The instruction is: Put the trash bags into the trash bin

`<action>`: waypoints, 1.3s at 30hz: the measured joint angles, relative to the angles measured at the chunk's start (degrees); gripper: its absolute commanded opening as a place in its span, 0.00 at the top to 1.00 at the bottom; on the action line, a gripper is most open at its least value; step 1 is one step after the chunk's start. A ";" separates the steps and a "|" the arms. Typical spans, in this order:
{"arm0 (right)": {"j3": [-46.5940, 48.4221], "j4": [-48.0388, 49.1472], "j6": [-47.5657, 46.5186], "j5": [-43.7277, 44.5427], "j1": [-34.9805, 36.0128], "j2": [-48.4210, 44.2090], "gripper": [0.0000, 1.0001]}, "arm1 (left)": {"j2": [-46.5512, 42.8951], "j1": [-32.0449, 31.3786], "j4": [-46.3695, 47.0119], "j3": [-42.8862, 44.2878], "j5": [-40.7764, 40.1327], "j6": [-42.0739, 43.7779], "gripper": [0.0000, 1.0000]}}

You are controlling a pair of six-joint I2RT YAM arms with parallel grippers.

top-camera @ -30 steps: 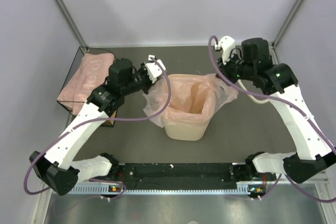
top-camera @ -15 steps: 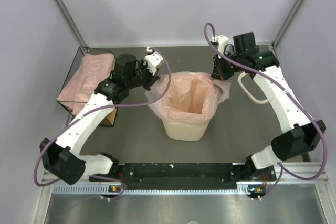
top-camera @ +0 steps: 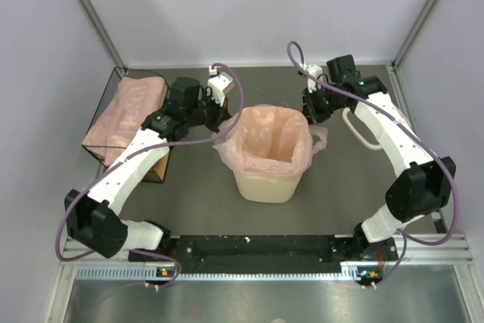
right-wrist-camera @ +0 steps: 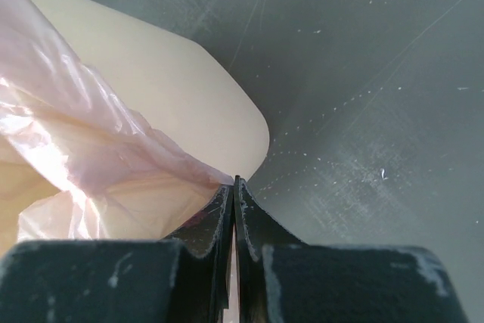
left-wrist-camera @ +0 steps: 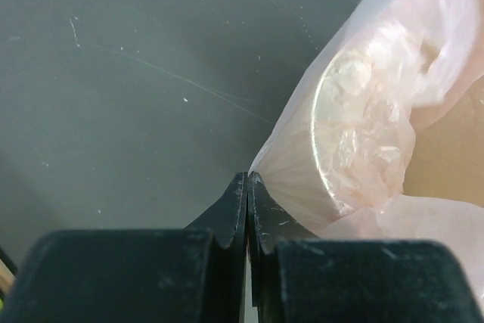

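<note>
One thin, translucent pale pink plastic trash bag (top-camera: 274, 135) lines the cream-beige, rounded-square plastic trash bin (top-camera: 265, 184), which stands in the middle of the dark grey table (top-camera: 355, 194). The bag's mouth is folded outward over the rim, and loose film bunches at the far left and far right corners.

The film looks almost weightless, floppy and crinkly. It is likely slick enough to slip from a weak pinch and thin enough to tear if dragged hard across the rim. I judge the best hold to be the gathered hem just outside the rim, drawn down and outward evenly from both sides, rather than the single layer inside.

The left gripper (left-wrist-camera: 247, 181), at the bin's far left corner, has its jaws pressed together on a tip of the film. The right gripper (right-wrist-camera: 234, 184), at the far right corner, is likewise clamped on a fold of film beside the bin wall.

Further left, a folded stack of pink bags (top-camera: 125, 111) lies in a dark wire-framed box (top-camera: 97, 111).
</note>
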 measured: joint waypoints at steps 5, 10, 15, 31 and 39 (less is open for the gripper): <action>-4.11 1.20 -0.48 -0.09 -0.11 -0.09 1.00 | -0.15 1.53 -0.81 -1.75 1.60 -1.97 0.83; -5.77 0.11 -0.79 -1.20 -1.11 -0.61 0.54 | -4.07 7.30 -2.45 -4.70 5.70 -4.15 0.47; -4.15 -4.28 -1.53 -2.82 -3.37 -4.44 0.32 | -13.33 12.57 -4.87 -2.91 8.41 -3.34 0.34; -3.41 -17.29 -3.72 -13.05 -11.32 -9.27 0.14 | -5.68 -1.20 -24.33 23.37 16.59 15.10 0.25; -11.23 -17.75 -3.65 -13.25 -11.32 -8.26 0.19 | 3.15 -3.54 -40.98 28.41 9.25 25.73 0.75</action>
